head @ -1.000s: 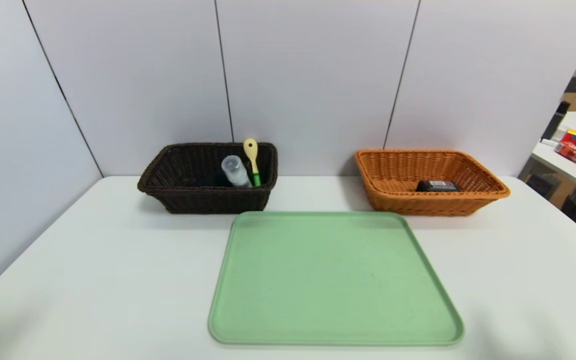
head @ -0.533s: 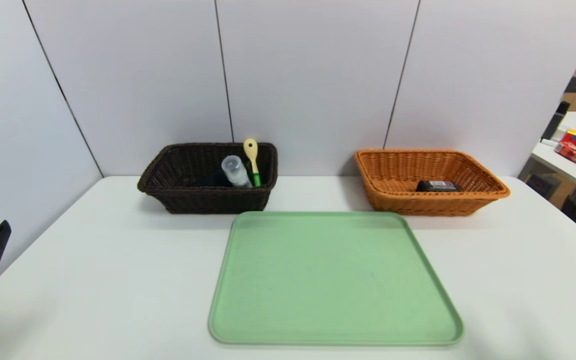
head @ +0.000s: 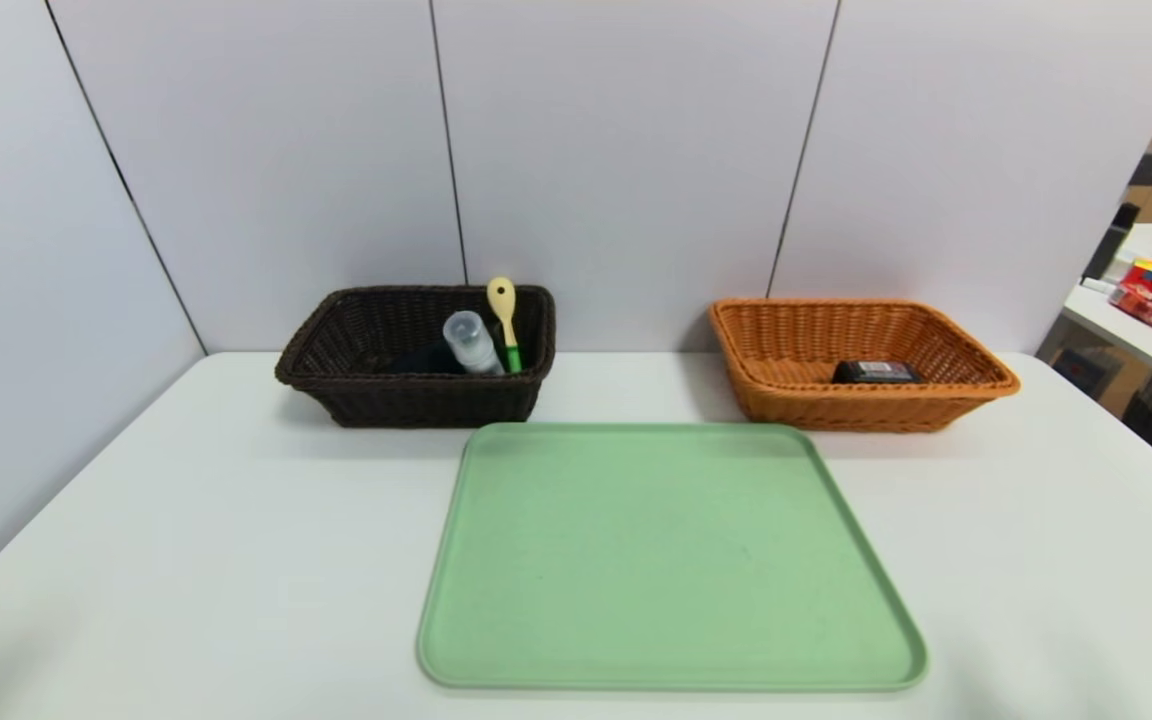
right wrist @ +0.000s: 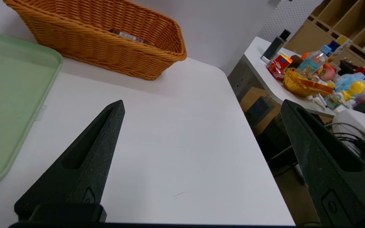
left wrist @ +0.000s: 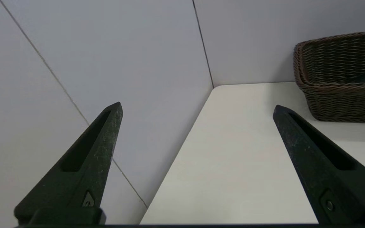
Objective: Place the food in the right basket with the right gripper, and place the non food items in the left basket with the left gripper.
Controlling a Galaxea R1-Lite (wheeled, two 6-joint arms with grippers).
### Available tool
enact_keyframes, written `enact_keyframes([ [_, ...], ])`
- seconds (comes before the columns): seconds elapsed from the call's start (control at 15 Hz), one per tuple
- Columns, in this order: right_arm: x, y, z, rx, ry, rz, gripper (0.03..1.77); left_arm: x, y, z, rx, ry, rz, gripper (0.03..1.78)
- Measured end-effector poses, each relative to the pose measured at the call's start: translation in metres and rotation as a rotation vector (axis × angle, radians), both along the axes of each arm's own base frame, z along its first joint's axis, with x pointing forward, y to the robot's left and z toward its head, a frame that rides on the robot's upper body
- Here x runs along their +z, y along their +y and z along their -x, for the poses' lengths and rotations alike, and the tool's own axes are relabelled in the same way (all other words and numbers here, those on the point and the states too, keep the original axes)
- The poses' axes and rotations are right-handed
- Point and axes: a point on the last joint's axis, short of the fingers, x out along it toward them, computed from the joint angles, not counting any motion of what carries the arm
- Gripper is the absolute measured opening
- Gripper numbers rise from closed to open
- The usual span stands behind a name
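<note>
**A:** While both your arms hung back at the near corners of the table, how did your jaws stand?

**B:** My left gripper [left wrist: 196,107] was spread wide with nothing between its fingers, pointing along the left edge of the white table [head: 236,560]. My right gripper [right wrist: 201,106] was released as well, empty, over the table's near right part. Neither touched anything.

**A:** And the things you were meant to sort?

**B:** None lay on the green tray [head: 671,560] at the middle. The food [head: 874,372], a small black carton with a pink-red and white label, sat inside the right basket [head: 976,385], the orange-tan wicker one at the far right. The dark brown left basket [head: 336,385] at the far left held the white bottle [head: 471,343], leaning with its clear cap up, and the yellow spoon [head: 503,305], standing on its green handle against the right wall. Something dark lay low beside them, perhaps the black case; I could not tell.

**A:** How would the carton have handled?

**B:** I judged it light and fairly stiff, with smooth faces that might slip. I would have taken it across its two flat sides, gently, since card dents. By my reckoning the sorting was finished.
</note>
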Motion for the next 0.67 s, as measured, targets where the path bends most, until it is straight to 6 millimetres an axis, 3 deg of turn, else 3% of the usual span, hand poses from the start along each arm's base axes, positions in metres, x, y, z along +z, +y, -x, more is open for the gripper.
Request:
enact_keyframes([
  [0.4,-0.016,-0.002,0.011,-0.032,0.000,-0.001,1.70,-0.014,0.002,0.011,0.029,0.003,0.003,1.69],
  [0.67,-0.024,-0.002,0.020,0.002,-0.023,-0.013,1.70,-0.026,0.000,0.021,-0.045,0.014,0.018,1.69],
])
